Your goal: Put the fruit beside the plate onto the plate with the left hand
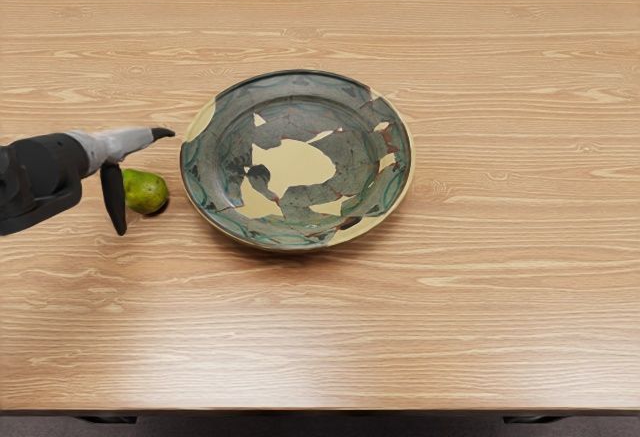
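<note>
Hovering with fingers (160, 134) splayed wide and gripping nothing, one pointing toward the plate (300, 167), another hanging down just left of the fruit (146, 190). Bracketing the fruit loosely with the left hand (108, 147), apparently not yet pressing on it, though too small to tell for sure. Reaching in from the left edge, low over the surface (480, 297). Leaving the green fruit lying on the surface just beside the plate's left rim, outside it. Probably setting up the grasp, so: lowering the palm over the fruit, closing from both sides around its middle, not poking from one side only. Watching for rolling, since a small, rounded, smooth thing is likely to be slipping away toward the plate under an uneven push. After that, lifting clear of the raised rim before carrying rightward, and letting go low over the plate's flat middle, avoiding a bounce or a roll back out.
</note>
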Controlling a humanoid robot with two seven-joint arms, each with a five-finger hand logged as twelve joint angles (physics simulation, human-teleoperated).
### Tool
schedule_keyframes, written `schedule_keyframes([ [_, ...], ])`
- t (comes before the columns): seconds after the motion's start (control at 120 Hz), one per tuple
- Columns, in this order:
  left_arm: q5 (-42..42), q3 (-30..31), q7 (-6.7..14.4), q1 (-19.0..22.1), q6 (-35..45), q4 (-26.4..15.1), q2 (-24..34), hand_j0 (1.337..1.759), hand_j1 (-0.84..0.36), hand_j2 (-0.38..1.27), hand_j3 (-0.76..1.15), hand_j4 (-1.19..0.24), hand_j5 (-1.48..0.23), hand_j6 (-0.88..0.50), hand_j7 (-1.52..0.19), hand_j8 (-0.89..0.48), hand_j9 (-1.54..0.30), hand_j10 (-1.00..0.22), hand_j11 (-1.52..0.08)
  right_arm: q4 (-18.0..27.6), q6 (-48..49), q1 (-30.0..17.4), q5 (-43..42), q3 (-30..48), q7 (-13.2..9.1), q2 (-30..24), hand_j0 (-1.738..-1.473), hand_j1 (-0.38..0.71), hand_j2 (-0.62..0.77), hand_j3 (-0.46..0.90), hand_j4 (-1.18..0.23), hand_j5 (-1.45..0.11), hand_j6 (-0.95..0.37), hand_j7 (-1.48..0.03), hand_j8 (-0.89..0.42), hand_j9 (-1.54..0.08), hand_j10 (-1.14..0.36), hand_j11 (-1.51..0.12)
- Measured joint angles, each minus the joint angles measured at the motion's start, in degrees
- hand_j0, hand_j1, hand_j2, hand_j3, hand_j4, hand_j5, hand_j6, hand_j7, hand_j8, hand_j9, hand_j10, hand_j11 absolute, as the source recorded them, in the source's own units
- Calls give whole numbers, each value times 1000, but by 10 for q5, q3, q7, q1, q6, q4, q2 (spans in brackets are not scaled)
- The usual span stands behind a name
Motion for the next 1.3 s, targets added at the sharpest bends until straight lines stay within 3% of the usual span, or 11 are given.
schedule_keyframes([
  [0.867,49,3,0,19,29,27,-25,1658,189,30,0,-142,-177,-143,-177,-143,-177,-141,-177,0,0,0,1,-1,0,0,-1658,-349,0,0,0,0,0,0,0,0,0,0],
  [1.3,67,7,0,27,48,56,-34,1658,196,29,0,-136,-170,-137,-169,-137,-169,-135,-169,0,0,0,1,-1,0,0,-1658,-349,0,0,0,0,0,0,0,0,0,0],
])
